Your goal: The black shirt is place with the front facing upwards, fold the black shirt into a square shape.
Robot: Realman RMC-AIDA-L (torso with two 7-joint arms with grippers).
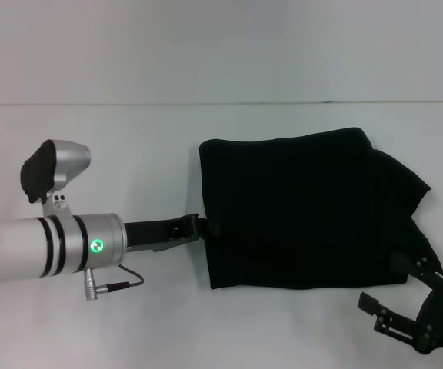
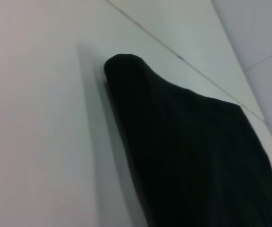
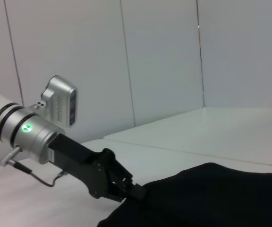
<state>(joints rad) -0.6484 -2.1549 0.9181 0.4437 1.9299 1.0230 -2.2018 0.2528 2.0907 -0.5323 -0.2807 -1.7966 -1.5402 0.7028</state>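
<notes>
At left claw (image 1: 206, 227): black shirt (image 1: 298, 211).

No lettering, label, brand or number can be read on anything here: the black shirt (image 1: 298, 211) shows only plain dark cloth, and the left arm's wrist carries just a round green light (image 1: 96, 247) without any characters.

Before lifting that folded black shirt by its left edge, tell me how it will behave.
Likely floppy: the black shirt lies in soft layers with an uneven right side. Pinched by the left claw, the layers would probably sag and unfold. The right claw hangs clear, open.
</notes>
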